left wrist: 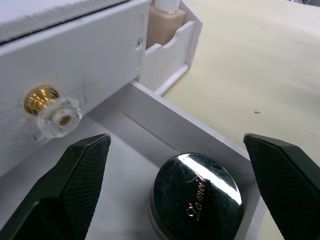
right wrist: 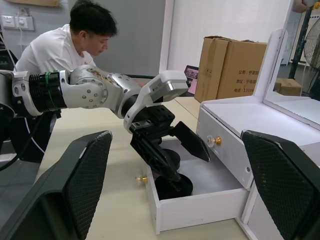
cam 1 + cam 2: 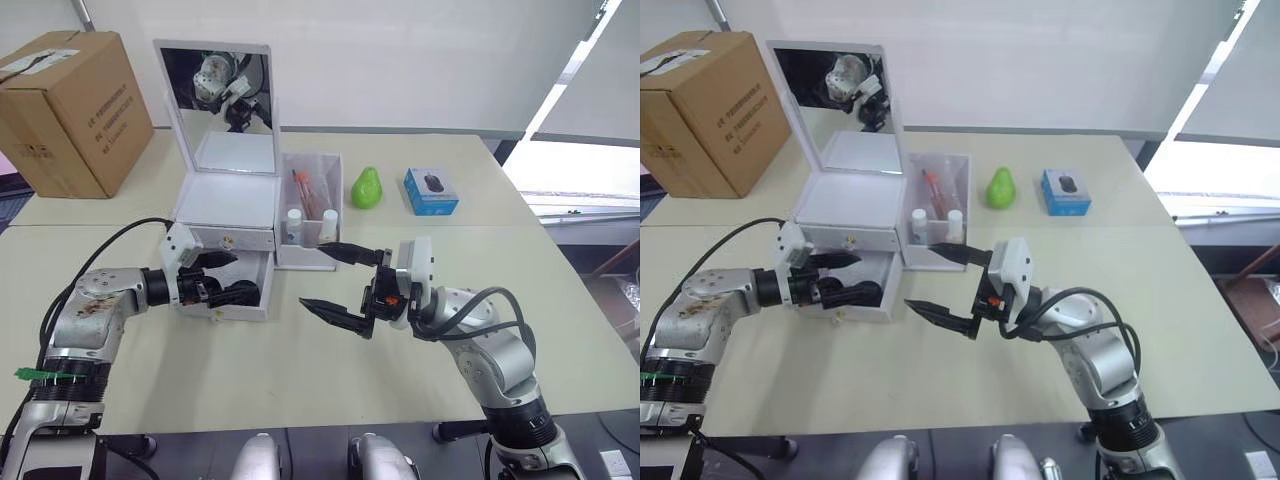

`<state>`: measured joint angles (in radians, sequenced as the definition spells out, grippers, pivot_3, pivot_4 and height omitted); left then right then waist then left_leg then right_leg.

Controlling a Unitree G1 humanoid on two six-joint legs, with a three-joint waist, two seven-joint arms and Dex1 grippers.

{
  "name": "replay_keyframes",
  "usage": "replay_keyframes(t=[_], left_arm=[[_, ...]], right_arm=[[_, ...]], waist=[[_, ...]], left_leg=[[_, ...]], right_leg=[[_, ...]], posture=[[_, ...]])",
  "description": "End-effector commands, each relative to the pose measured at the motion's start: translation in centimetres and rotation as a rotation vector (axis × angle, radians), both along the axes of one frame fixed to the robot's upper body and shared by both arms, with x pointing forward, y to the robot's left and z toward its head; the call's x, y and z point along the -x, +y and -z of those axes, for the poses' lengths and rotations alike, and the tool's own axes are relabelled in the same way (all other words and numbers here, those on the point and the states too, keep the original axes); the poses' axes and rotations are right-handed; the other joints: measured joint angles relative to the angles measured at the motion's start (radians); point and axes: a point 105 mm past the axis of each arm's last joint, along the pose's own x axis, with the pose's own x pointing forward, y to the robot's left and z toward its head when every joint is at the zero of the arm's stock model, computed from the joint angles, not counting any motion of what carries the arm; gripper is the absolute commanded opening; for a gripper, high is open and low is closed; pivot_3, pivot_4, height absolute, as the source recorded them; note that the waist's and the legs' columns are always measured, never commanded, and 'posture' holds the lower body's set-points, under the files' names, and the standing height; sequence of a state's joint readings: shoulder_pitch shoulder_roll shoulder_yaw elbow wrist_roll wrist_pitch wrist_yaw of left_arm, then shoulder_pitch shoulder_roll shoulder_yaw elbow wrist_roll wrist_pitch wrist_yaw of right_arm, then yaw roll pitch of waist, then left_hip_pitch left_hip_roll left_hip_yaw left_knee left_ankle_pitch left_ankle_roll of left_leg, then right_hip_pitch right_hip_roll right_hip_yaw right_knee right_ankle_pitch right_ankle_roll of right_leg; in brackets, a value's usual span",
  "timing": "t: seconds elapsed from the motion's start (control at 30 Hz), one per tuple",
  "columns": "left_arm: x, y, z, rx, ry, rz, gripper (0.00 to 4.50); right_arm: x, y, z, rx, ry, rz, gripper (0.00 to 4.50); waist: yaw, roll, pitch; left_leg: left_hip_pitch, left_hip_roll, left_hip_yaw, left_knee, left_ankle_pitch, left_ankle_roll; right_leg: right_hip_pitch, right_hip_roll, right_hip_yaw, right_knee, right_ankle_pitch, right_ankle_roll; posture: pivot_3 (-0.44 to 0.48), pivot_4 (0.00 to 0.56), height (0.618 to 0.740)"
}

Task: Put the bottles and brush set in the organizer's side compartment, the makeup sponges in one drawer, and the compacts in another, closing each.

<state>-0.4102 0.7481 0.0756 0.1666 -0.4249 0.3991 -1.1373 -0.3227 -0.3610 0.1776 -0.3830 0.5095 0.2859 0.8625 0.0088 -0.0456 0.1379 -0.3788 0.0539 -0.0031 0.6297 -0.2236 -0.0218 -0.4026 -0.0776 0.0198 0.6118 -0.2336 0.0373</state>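
The white organizer [image 3: 228, 200] stands with its mirror lid up. Its lower drawer [image 3: 262, 290] is pulled out; the upper drawer, with its gold knob [image 1: 42, 99], is closed. A black compact [image 1: 197, 197] lies in the open drawer. My left gripper [image 3: 245, 275] hangs open over it, one finger on each side and not touching it. Two white-capped bottles [image 3: 329, 225] and the brush set [image 3: 303, 190] stand in the side compartment [image 3: 312, 160]. My right gripper [image 3: 312, 273] is open and empty, just in front of that compartment. The makeup sponges are out of view.
A brown cardboard box [image 3: 70, 110] sits at the far left. Behind the organizer to the right are a green pear-shaped object [image 3: 367, 187] and a small blue box [image 3: 431, 190]. A person [image 2: 75, 40] sits beyond the table's left side.
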Motion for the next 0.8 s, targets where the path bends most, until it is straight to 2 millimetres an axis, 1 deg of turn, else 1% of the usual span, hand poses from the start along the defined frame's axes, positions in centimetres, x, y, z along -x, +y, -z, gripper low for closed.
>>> replay_keyframes(t=[0.03, 0.1, 0.2, 0.27, 0.37, 0.4, 0.43, 0.53, 0.6, 0.73, 0.77, 0.8], left_arm=[[0.4, 1.4, -2.1, 0.002, -0.053, -0.024, 4.46], [0.7, 1.9, -2.3, -0.008, -0.052, -0.033, 4.46], [1.8, 2.9, -2.7, -0.03, -0.045, -0.035, 4.46], [3.5, 3.5, -3.2, -0.048, -0.017, 0.0, 4.46], [6.1, 4.1, -3.5, -0.061, 0.053, 0.062, 3.91], [6.6, 4.3, -3.4, -0.07, 0.077, 0.069, 3.65], [7.1, 4.7, -3.1, -0.084, 0.097, 0.065, 3.31], [7.6, 5.8, -2.0, -0.121, 0.137, 0.027, 2.4], [7.7, 6.1, -1.3, -0.133, 0.151, 0.006, 1.8], [7.5, 6.3, 0.4, -0.161, 0.166, -0.017, 0.43], [7.3, 6.3, 0.8, -0.173, 0.161, -0.026, 0.19], [6.9, 6.4, 1.1, -0.182, 0.151, -0.04, 0.06]], right_arm=[[0.2, -0.1, -0.6, -0.006, -0.029, 0.007, 4.5], [0.1, -0.1, -0.6, -0.006, -0.026, 0.011, 4.5], [0.1, -0.2, -0.4, 0.003, -0.022, 0.016, 4.5], [0.1, -0.2, -0.4, 0.004, -0.02, 0.02, 4.5], [0.1, -0.2, -0.5, 0.003, -0.02, 0.021, 4.5], [0.1, -0.2, -0.5, 0.002, -0.021, 0.019, 4.5], [0.1, -0.2, -0.6, 0.002, -0.023, 0.018, 4.5], [0.1, -0.2, -0.6, 0.002, -0.028, 0.015, 4.5], [0.1, -0.2, -0.7, 0.003, -0.031, 0.014, 4.5], [0.2, 0.0, -1.1, 0.004, -0.049, 0.01, 4.5], [0.2, 0.0, -1.2, 0.004, -0.055, 0.009, 4.5], [0.3, 0.0, -1.4, 0.004, -0.059, 0.008, 4.5]], waist=[[-0.001, 0.0, 0.0], [-0.003, 0.0, 0.0], [-0.003, 0.001, 0.001], [-0.003, 0.001, 0.001], [-0.007, 0.001, 0.001], [-0.007, 0.002, 0.001], [-0.005, 0.002, 0.001], [-0.003, 0.003, 0.002], [0.0, 0.003, 0.002], [0.004, 0.003, 0.002], [0.004, 0.003, 0.002], [0.003, 0.003, 0.002]], left_leg=[[0.0, 0.0, 0.0, 0.0, 0.0, 0.0], [0.0, 0.0, 0.0, 0.0, 0.0, 0.0], [0.0, 0.0, 0.0, 0.0, 0.0, 0.0], [0.001, 0.0, 0.0, 0.0, 0.0, 0.0], [0.001, 0.002, 0.001, -0.001, 0.0, 0.0], [0.001, 0.002, 0.001, -0.001, 0.0, 0.0], [0.001, 0.004, 0.002, -0.002, 0.0, 0.0], [0.003, 0.007, 0.006, -0.002, 0.0, 0.0], [0.004, 0.009, 0.008, -0.002, 0.0, 0.0], [0.003, 0.012, 0.011, -0.002, 0.0, -0.001], [0.004, 0.012, 0.012, -0.002, 0.0, -0.001], [0.004, 0.012, 0.012, -0.002, 0.0, -0.001]], right_leg=[[0.0, 0.0, 0.0, 0.0, 0.0, 0.0], [0.0, 0.0, 0.0, 0.0, 0.0, 0.0], [0.0, 0.0, 0.0, 0.0, 0.0, 0.0], [0.0, 0.0, 0.0, 0.0, -0.001, -0.002], [-0.001, 0.0, 0.0, 0.0, -0.004, -0.006], [-0.001, 0.0, 0.0, 0.0, -0.004, -0.007], [-0.001, 0.0, -0.001, 0.0, -0.005, -0.008], [-0.001, 0.0, -0.002, -0.001, -0.005, -0.01], [-0.002, 0.0, -0.003, -0.001, -0.006, -0.01], [-0.003, 0.0, -0.005, -0.001, -0.006, -0.011], [-0.003, 0.0, -0.005, -0.001, -0.006, -0.011], [-0.003, 0.0, -0.005, -0.001, -0.006, -0.011]], posture=[[0.0, 0.15, 0.729], [0.0, 0.15, 0.729], [0.0, 0.15, 0.729], [0.0, 0.15, 0.729], [0.0, 0.15, 0.729], [0.0, 0.15, 0.729], [0.0, 0.15, 0.729], [0.0, 0.15, 0.729], [0.0, 0.15, 0.729], [0.0, 0.15, 0.729], [0.0, 0.15, 0.729], [0.0, 0.15, 0.729]])
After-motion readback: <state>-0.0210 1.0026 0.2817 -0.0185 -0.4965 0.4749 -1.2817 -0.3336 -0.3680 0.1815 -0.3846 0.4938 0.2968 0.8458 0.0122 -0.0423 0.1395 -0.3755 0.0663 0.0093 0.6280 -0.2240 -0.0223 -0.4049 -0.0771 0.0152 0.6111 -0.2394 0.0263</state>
